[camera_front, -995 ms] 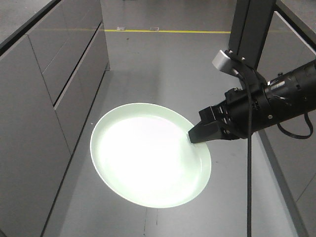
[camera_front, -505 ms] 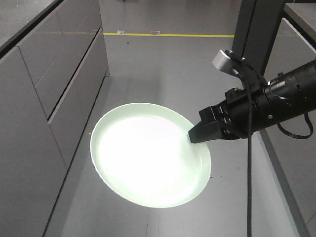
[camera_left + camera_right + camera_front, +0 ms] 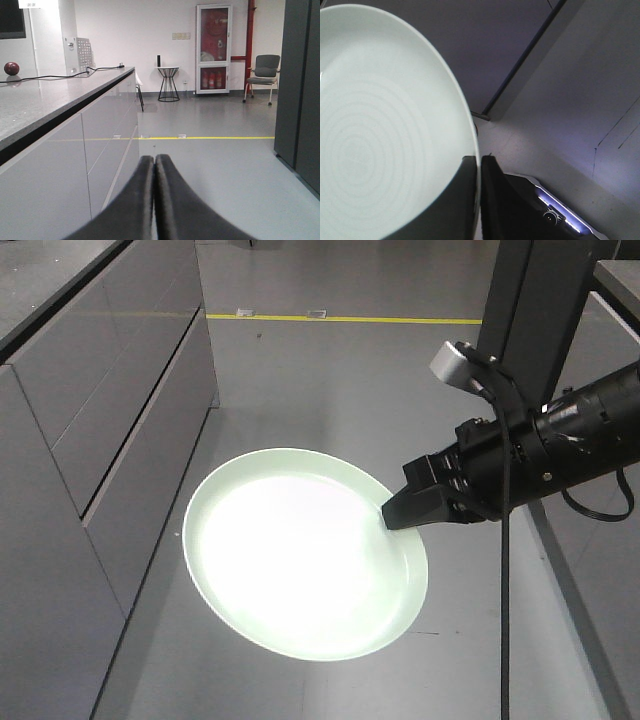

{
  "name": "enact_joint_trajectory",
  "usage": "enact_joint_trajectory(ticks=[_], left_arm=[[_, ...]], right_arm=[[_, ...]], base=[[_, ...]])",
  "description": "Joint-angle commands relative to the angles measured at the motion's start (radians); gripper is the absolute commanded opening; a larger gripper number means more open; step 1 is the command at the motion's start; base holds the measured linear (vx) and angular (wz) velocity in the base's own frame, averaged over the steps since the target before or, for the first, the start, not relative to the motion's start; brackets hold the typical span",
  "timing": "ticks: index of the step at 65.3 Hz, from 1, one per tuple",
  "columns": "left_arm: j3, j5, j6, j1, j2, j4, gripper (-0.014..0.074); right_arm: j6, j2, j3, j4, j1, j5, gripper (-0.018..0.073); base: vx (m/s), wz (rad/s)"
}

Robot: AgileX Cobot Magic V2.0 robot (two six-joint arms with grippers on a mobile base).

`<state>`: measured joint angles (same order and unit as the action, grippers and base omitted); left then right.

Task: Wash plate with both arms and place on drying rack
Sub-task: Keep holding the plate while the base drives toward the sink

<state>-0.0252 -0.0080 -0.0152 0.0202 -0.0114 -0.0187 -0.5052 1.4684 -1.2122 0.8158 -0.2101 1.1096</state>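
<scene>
One plate (image 3: 300, 560) hangs over the floor (image 3: 330, 380), near centre; two grippers: right gripper (image 3: 396, 513) at its right rim, jaws pinching that rim; left gripper (image 3: 154, 162), jaws pressed together, holding nothing; one yellow line (image 3: 340, 318) crosses the far floor.

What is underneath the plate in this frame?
Only grey floor shows around the plate, which the right gripper holds by its rim. The patch directly beneath is covered.
</scene>
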Motion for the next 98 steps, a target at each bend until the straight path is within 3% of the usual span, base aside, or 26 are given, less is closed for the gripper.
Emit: enact_joint_trajectory(ticks=[1,98], left_arm=[[0.026,-0.076,-0.003,-0.007,-0.013,0.009,-0.0006],[0.026,-0.076,-0.003,-0.007,-0.013,0.009,-0.0006]], right_arm=[[-0.007,-0.038,-0.026,0.057,0.003,-0.011,-0.0009],[-0.007,-0.038,-0.026,0.057,0.003,-0.011,-0.0009]], base=[[0.18,0.01],[0.16,-0.03]])
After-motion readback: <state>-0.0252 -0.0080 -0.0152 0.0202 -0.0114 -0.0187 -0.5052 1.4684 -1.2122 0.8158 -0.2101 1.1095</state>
